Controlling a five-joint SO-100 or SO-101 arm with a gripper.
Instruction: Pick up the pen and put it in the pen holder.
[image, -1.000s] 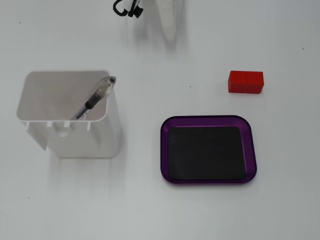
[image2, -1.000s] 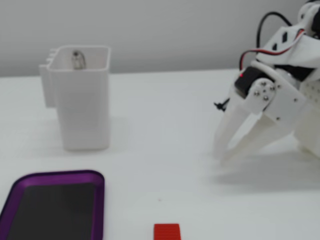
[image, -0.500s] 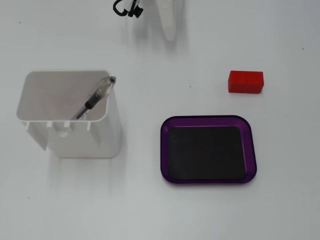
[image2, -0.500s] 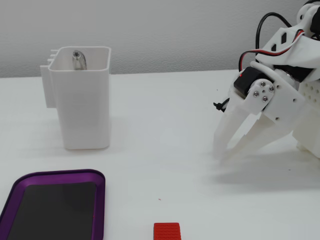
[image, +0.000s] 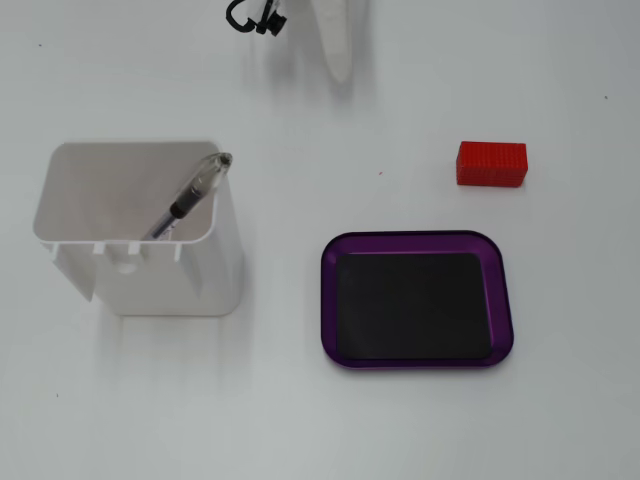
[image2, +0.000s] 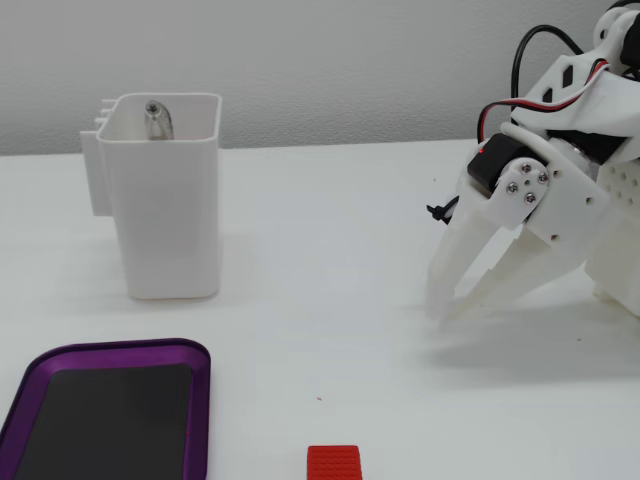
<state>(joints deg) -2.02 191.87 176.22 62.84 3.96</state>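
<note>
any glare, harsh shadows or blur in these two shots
In the top-down fixed view the light is even, the pen holder casts only a faint shadow, and the pen is sharp. In the side fixed view a soft shadow lies under the tool; no glare or blur.

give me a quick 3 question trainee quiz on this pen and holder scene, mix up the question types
1. True or false: the pen lies flat on the table beside the pen holder.
2. Multiple choice: what is the gripper holding? A) the pen B) the red block C) nothing
3. Short answer: what lies in the purple tray?

Key
1. False: it stands tilted inside the holder, its end leaning on the rim.
2. C: in a fixed view the fingers are slightly apart, tips down near the table, away from the holder.
3. Nothing; only its dark inner surface shows.
</note>
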